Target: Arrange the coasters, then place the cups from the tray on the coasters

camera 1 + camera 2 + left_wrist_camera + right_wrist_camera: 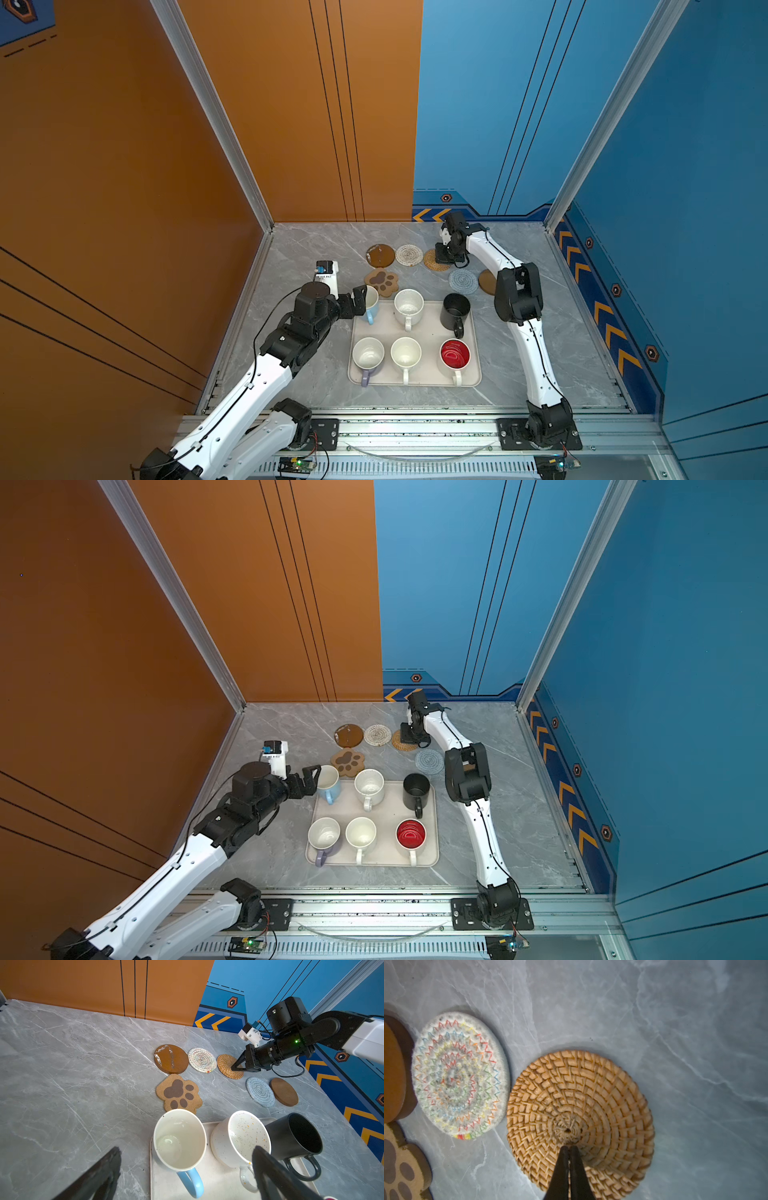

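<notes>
Pressing its fully closed tips onto the tan rattan round coaster (581, 1095) near its centre, the right gripper (569, 1148) grips nothing.
That coaster lies flat on the grey marble table (675, 1022) in the far row, just beside the white woven round coaster (460, 1076). The left gripper (186, 1148) has its jaws spread wide, held in the air near the light blue handled mug (179, 1138), which stands upright at the far left corner of the cream rectangular tray (218, 1178).

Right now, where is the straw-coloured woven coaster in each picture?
In a top view: straw coaster behind the tray.
In a top view: the coaster sits there too.
Left wrist: upper middle.
Right wrist: centre.
Landmark: white woven coaster beside it.
</notes>
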`<act>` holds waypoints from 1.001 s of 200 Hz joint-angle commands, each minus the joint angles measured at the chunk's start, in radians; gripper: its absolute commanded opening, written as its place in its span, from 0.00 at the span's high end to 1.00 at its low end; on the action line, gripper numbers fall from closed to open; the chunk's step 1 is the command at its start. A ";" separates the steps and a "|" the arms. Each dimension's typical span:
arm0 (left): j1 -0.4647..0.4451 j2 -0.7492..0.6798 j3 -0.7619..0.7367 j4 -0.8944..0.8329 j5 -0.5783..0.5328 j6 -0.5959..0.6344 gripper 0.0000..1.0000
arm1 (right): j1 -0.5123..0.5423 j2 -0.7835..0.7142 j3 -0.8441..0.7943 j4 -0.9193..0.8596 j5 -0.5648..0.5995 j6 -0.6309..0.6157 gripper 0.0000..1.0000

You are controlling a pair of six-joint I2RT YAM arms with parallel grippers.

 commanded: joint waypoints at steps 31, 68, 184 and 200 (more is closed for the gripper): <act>-0.012 -0.020 -0.009 -0.019 -0.022 0.017 0.01 | 0.042 -0.040 -0.154 -0.110 0.001 -0.057 1.00; -0.012 -0.026 -0.015 -0.019 -0.022 0.017 0.01 | 0.052 -0.070 -0.208 -0.112 0.005 -0.060 1.00; -0.012 -0.043 -0.025 -0.021 -0.025 0.012 0.01 | 0.072 -0.138 -0.340 -0.112 -0.003 -0.080 1.00; -0.013 -0.048 -0.026 -0.022 -0.027 0.013 0.01 | 0.076 -0.141 -0.346 -0.112 -0.010 -0.084 1.00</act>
